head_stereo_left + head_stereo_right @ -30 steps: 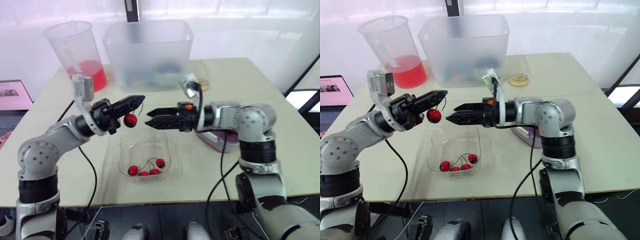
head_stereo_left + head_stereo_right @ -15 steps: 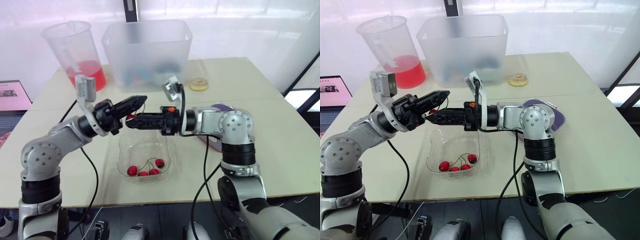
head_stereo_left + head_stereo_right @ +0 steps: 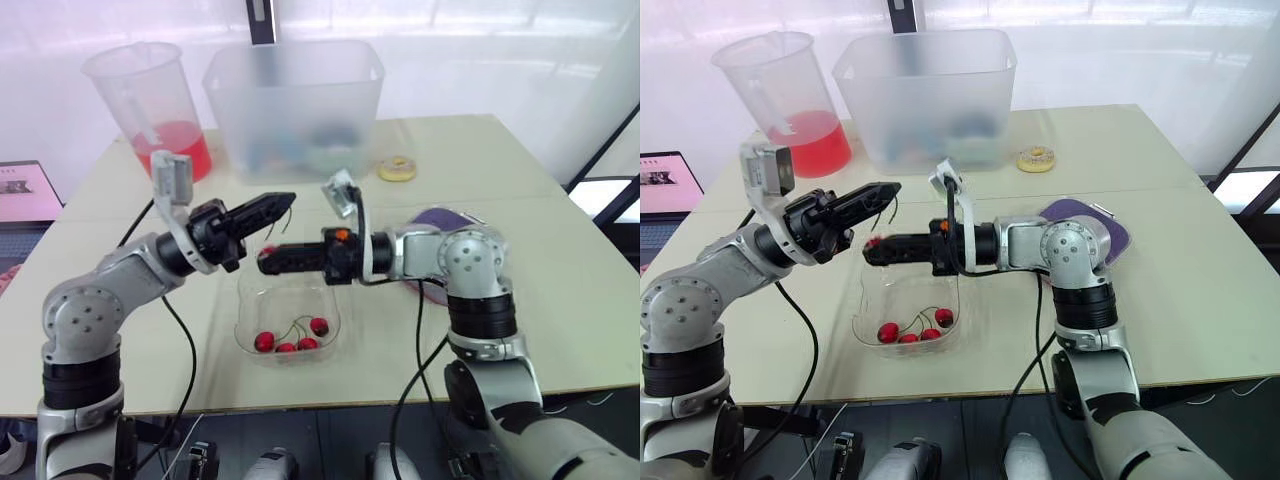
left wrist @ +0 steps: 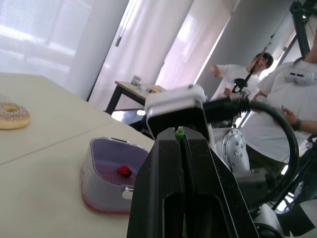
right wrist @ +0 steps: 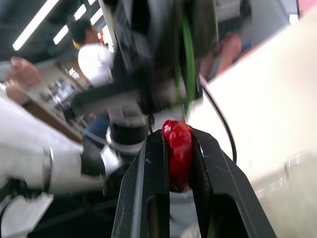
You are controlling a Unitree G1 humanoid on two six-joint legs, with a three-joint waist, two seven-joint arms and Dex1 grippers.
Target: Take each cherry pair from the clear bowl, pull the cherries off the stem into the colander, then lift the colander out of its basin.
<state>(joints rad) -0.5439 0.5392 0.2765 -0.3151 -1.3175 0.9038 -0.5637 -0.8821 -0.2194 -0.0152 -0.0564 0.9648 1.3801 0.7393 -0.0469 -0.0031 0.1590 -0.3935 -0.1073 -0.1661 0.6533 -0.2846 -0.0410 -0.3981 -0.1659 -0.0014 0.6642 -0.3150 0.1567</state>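
Observation:
My left gripper point(image 3: 283, 201) is shut on a thin green cherry stem point(image 4: 180, 133) above the clear bowl point(image 3: 246, 300). From the right, my right gripper point(image 3: 266, 260) reaches just under it and is shut on a red cherry point(image 5: 177, 141) that still hangs from that stem. Several more cherries point(image 3: 291, 342) with stems lie in the bowl. The purple colander in its basin point(image 4: 106, 147) sits on the table behind my right forearm, with one cherry point(image 4: 124, 171) inside it.
A pitcher of red liquid point(image 3: 152, 105) and a large translucent bin point(image 3: 295, 100) stand at the back of the table. A donut point(image 3: 398, 168) lies to the right of the bin. A laptop point(image 3: 20, 188) is at the far left. People point(image 4: 277, 99) stand beyond the table.
My right gripper has moved left, from open beside the hanging cherry to shut on it. The left gripper has held its place with the stem.

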